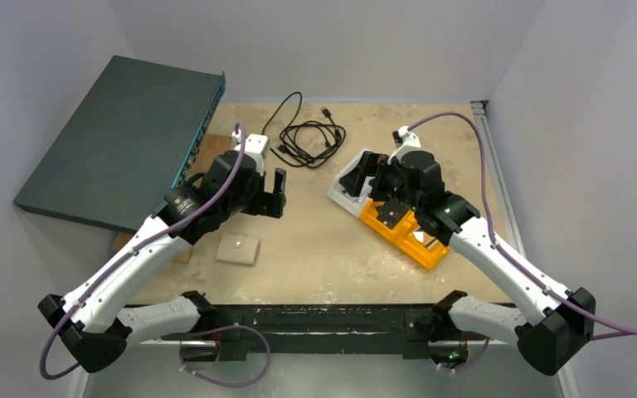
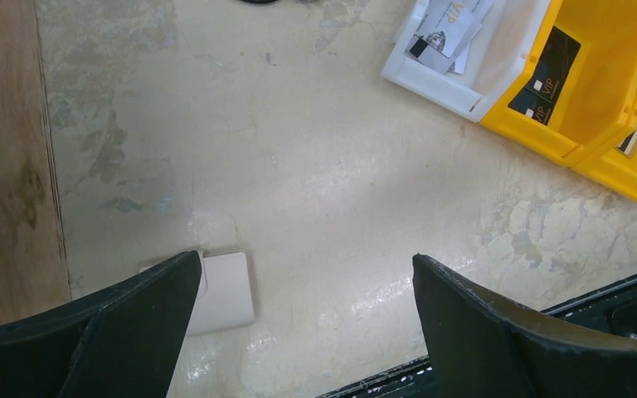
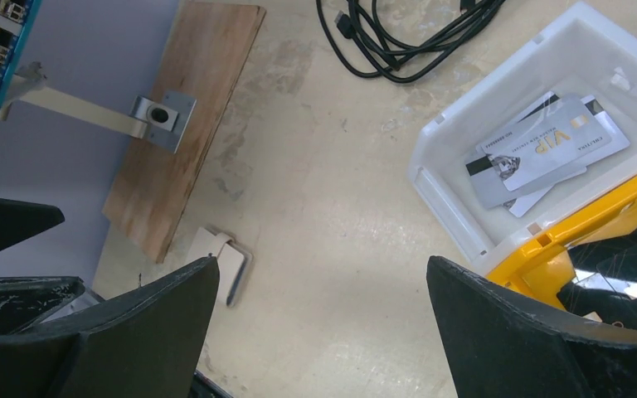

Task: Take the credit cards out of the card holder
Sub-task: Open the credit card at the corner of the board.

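The card holder [image 1: 239, 249] is a small cream folded wallet, lying flat and shut on the table at front left. It also shows in the left wrist view [image 2: 226, 290] and the right wrist view [image 3: 226, 257]. The credit cards inside it are hidden. My left gripper [image 1: 269, 195] hangs open above and behind the holder, with nothing between its fingers [image 2: 307, 261]. My right gripper [image 1: 375, 184] is open and empty too [image 3: 323, 265]. It hovers over the bins on the right, far from the holder.
A white tray [image 1: 348, 186] with grey VIP cards [image 3: 539, 149] adjoins an orange bin [image 1: 419, 245] holding dark cards [image 2: 551, 75]. A black cable [image 1: 307, 133] lies coiled at the back. A dark flat device [image 1: 124, 137] leans over a wooden board [image 3: 191, 108] at left.
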Controlling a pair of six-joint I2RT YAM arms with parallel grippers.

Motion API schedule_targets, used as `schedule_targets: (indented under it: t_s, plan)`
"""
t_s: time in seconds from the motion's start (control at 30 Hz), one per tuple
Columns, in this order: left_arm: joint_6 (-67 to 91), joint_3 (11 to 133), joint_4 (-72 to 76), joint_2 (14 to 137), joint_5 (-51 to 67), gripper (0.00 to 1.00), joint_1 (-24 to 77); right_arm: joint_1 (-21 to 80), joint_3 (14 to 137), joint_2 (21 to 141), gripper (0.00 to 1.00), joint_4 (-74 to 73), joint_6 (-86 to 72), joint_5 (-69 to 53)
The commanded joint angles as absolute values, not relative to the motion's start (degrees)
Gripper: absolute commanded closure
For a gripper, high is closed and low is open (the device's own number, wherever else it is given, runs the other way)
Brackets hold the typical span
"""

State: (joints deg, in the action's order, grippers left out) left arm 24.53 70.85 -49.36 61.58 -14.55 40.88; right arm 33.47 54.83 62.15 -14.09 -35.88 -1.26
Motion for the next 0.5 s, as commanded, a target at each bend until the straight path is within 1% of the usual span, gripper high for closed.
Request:
schedule_targets:
  t_s: [0.0,0.13,0.27,0.47]
  plan:
    - [24.26,73.67,-49.18,61.38,-14.86,0.0,40.54,33.82,55.66,61.64,0.01,-12.51,-35.01,-1.76]
    - [24.26,74.79,-50.53,61.3,-15.65,0.0,40.52,34.07,55.57,62.58,0.01,-12.51,-34.82,-2.02]
    - [24.1,75.96,-51.49,61.01,-15.57,0.0,40.41,36.58,55.75,63.64,0.01,-12.73,-34.35,0.37]
    - [24.41,79.65,-52.58,58.86,-14.19,0.0,39.67,45.81,58.23,68.09,0.01,-13.06,-33.51,7.3]
